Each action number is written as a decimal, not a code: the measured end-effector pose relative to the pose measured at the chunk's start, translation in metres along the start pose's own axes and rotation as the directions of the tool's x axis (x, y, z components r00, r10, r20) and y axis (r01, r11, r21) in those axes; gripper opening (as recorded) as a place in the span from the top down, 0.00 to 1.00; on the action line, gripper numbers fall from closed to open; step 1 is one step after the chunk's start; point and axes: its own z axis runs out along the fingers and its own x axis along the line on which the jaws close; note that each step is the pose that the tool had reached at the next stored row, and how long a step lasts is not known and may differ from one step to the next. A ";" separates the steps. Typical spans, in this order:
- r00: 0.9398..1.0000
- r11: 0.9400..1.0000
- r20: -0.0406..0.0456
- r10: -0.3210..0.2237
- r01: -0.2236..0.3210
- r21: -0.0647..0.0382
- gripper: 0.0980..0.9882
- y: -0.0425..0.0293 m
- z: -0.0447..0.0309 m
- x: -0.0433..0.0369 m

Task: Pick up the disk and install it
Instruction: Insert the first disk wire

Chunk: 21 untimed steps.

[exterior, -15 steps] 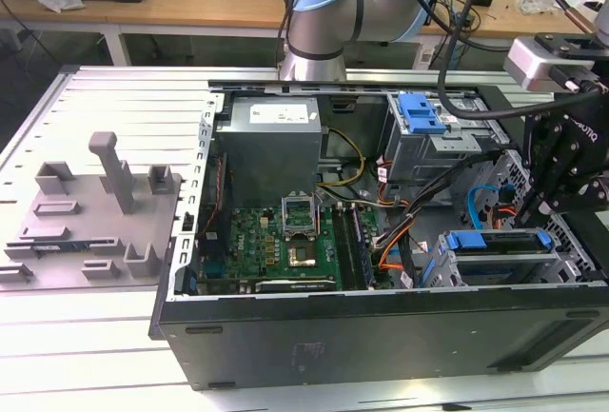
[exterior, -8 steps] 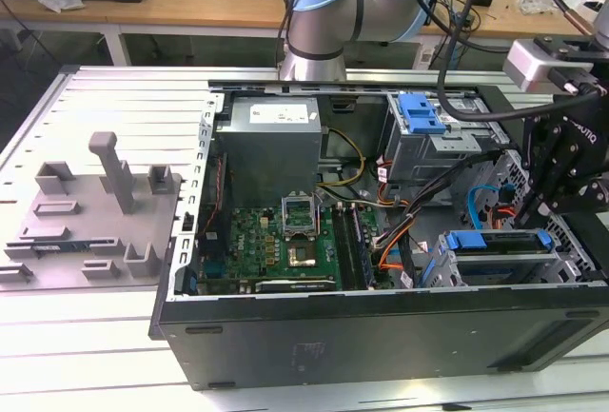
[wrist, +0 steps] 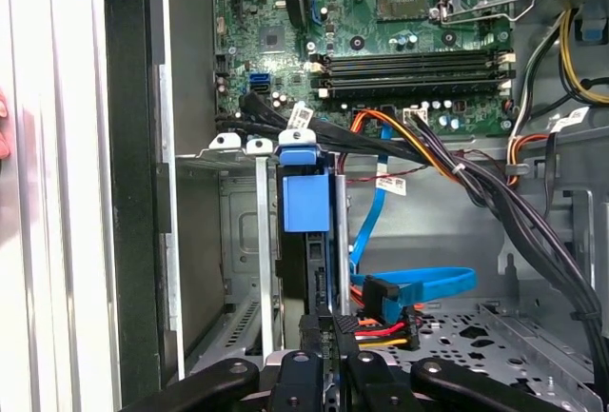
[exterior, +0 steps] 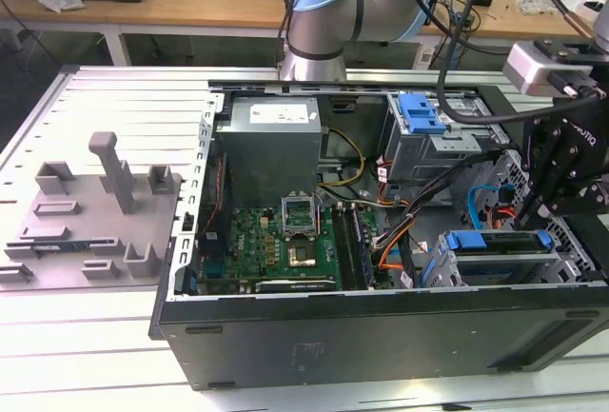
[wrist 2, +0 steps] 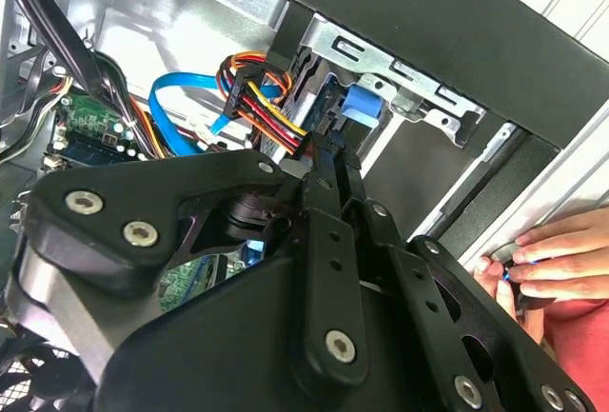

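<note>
The disk (exterior: 497,241), edged by its blue carrier rail, lies in the grey drive cage (exterior: 580,255) at the front corner of the open computer case, on the exterior view's right. In the first wrist view the disk (wrist: 304,201) stands edge-on in the cage slot, with its blue end facing the motherboard. My gripper (wrist: 330,324) has its two black fingers pressed close together on the disk's near end. The second wrist view shows the gripper (wrist 2: 333,160) reaching into the cage toward the disk's blue carrier (wrist 2: 363,107).
A second cage with a blue latch (exterior: 422,112) sits at the back of the case. Blue, orange and black cables (wrist: 419,284) run beside the disk slot. A person's hand (wrist 2: 547,260) rests outside the case wall. A grey fixture (exterior: 95,207) stands on the table at the exterior view's left.
</note>
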 end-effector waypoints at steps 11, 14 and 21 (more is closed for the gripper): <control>1.000 1.000 0.000 0.000 0.000 0.000 0.93 -0.0001 0.0042 0.0004; 1.000 1.000 0.000 0.000 0.000 0.000 0.93 -0.0001 0.0056 0.0003; 1.000 1.000 0.000 0.000 0.000 0.000 0.93 -0.0002 0.0084 0.0001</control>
